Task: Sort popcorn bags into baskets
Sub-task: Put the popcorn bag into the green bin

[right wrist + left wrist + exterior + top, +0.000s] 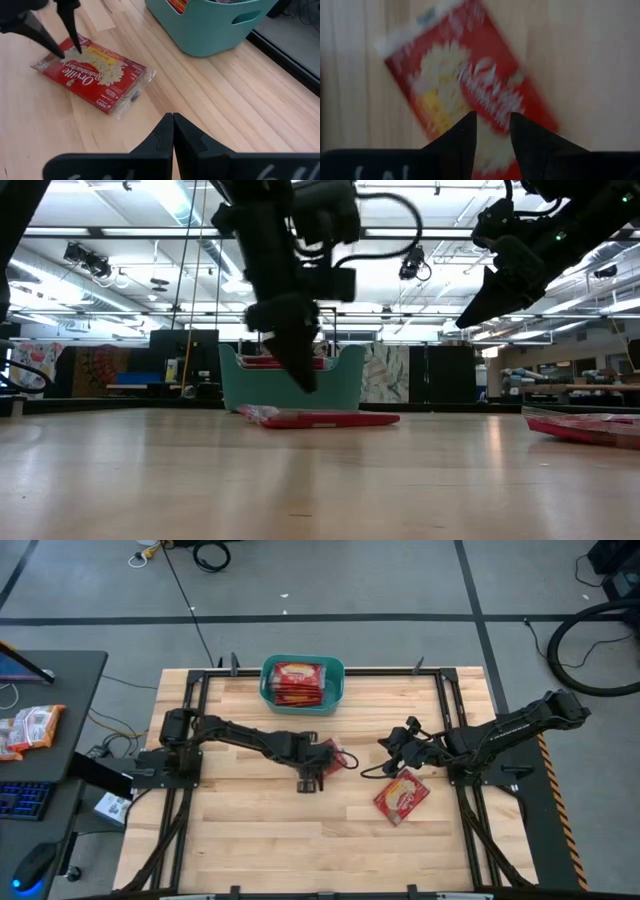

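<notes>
A red popcorn bag lies flat on the wooden table, near its middle. My left gripper hangs over one end of it, pointing steeply down, open, with its fingertips just above the bag and clear of it. A second popcorn bag lies flat to the right, in front of my right arm. My right gripper is shut and holds nothing, raised above the table right of the middle. The teal basket stands at the far middle of the table with red bags inside it.
Black frame rails run along the tabletop's left, right and far sides. A dark side desk at the left holds orange-and-white packets and a keyboard. Bare wood stretches toward the table's near edge.
</notes>
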Robot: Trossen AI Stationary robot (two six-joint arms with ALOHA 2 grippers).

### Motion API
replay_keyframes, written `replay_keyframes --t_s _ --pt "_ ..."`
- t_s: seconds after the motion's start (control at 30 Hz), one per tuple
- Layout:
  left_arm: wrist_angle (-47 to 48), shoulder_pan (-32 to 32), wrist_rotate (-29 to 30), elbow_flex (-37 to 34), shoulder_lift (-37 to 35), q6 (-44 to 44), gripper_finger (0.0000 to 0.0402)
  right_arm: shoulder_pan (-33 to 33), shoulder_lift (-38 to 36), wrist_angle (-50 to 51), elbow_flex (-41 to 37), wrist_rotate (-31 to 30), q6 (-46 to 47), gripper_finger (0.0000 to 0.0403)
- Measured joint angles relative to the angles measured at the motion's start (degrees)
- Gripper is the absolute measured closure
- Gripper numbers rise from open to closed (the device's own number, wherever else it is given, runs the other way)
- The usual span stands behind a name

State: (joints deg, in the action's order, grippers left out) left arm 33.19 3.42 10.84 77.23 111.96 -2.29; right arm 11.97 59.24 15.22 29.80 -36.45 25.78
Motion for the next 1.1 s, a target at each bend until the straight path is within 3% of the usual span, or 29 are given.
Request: replay_keyframes --t_s 0.1,0.23,0.37,0.57,0.73,0.93,1.1 --pt "-5.05 1.54 2.32 0.0 0.07 4.54 0.0278 0.0 0.0 -0.1 0.0 0.0 -0.25 0.0392" --pt "-8.36 4.34 9.67 0.0 0.91 7.84 0.0275 0.0 0.02 -0.14 0.0 0.0 -0.36 0.0392" --pt "-10.06 6.12 13.81 0.0 2.37 10.22 0.0247 0.0 0.02 -0.44 0.0 0.02 -0.34 0.0392" --pt "-11.56 6.49 13.67 0.13 5.2 12.08 0.0189 -0.02 0.04 -1.07 0.0 0.22 -0.47 0.0392" --pt "-10.36 6.39 13.35 0.04 6.83 12.2 0.0168 -0.02 0.04 -1.59 0.0 0.37 -0.87 0.0392" --pt "-9.32 6.29 14.88 0.3 7.79 11.33 0.0178 -0.02 0.15 -1.74 0.04 0.52 -1.0 0.0392" --pt "-6.64 6.16 15.78 0.35 7.89 8.84 0.0241 0.02 0.2 -2.01 0.04 0.78 -1.35 0.0392"
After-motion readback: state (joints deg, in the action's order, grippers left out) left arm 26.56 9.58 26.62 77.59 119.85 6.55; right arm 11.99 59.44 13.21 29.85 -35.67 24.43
